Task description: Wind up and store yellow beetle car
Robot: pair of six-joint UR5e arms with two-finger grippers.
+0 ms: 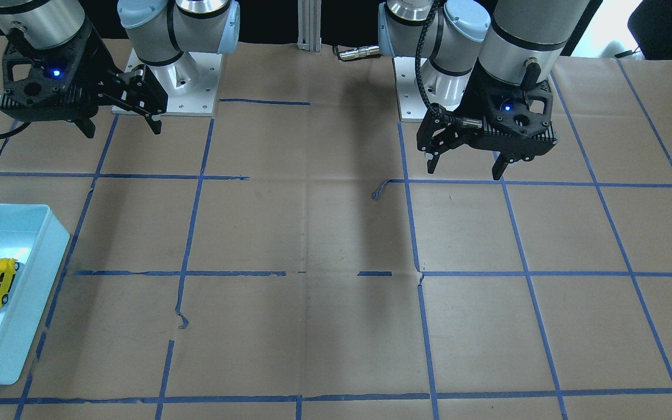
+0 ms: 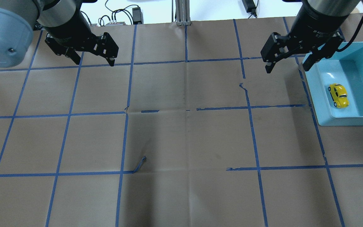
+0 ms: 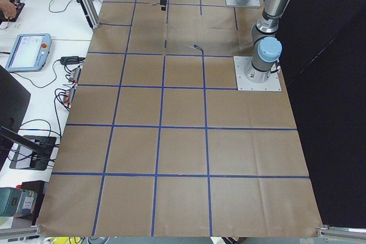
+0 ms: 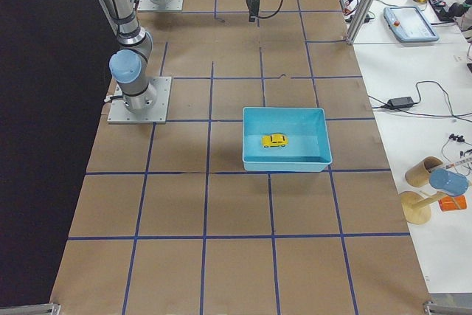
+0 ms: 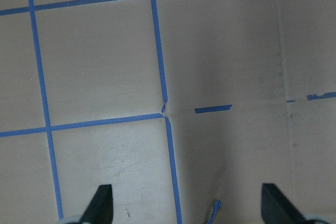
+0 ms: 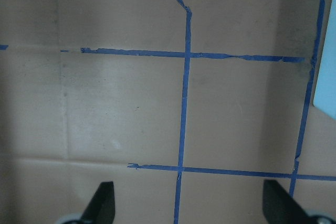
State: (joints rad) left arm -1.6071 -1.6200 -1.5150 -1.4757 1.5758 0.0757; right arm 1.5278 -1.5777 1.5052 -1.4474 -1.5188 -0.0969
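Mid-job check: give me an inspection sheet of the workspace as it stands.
surface: paper-covered table, blue tape grid, torn in places.
job's things: car inside the blue bin, apart from both grippers.
clutter: one lifted tape end.
grippers: left gripper and right gripper both open, holding nothing, over the table.
cables: bundle on the desk beyond the table.
surroundings: pendant on the side desk.
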